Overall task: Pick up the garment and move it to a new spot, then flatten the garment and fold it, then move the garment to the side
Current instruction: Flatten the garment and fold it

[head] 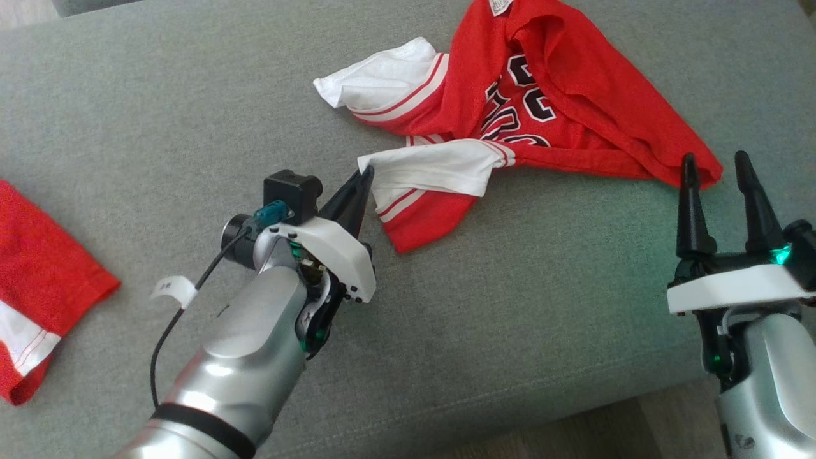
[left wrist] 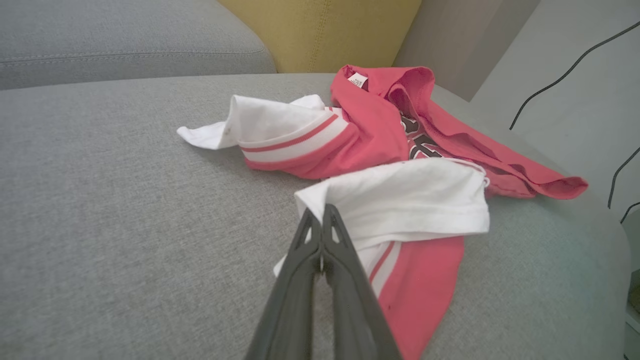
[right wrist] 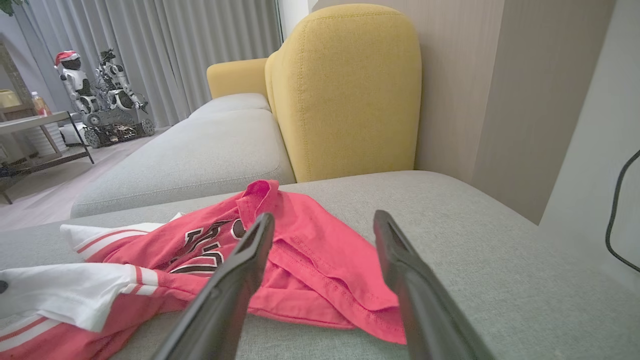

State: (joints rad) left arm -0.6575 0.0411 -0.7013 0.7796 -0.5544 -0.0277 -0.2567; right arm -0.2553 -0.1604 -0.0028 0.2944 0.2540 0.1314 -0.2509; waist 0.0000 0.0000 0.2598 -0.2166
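Note:
A crumpled red jersey [head: 554,83] with white striped sleeves and black-and-white numbers lies on the grey sofa cushion [head: 191,95]. My left gripper [head: 364,175] is shut, its tips pinching the corner of the near white sleeve [head: 433,169]. The left wrist view shows the closed fingers [left wrist: 320,212] meeting the sleeve's edge [left wrist: 400,200], with the jersey [left wrist: 380,135] beyond. My right gripper [head: 715,162] is open and holds nothing, its tips on either side of the jersey's right hem corner [head: 701,169]. In the right wrist view the spread gripper [right wrist: 322,220] frames that red hem [right wrist: 310,240].
Another red and white cloth [head: 38,268] lies at the cushion's left edge. A small white tag [head: 172,290] hangs by my left arm's cable. The cushion's front edge [head: 574,408] drops to the floor. A yellow backrest [right wrist: 345,90] and a wall stand behind.

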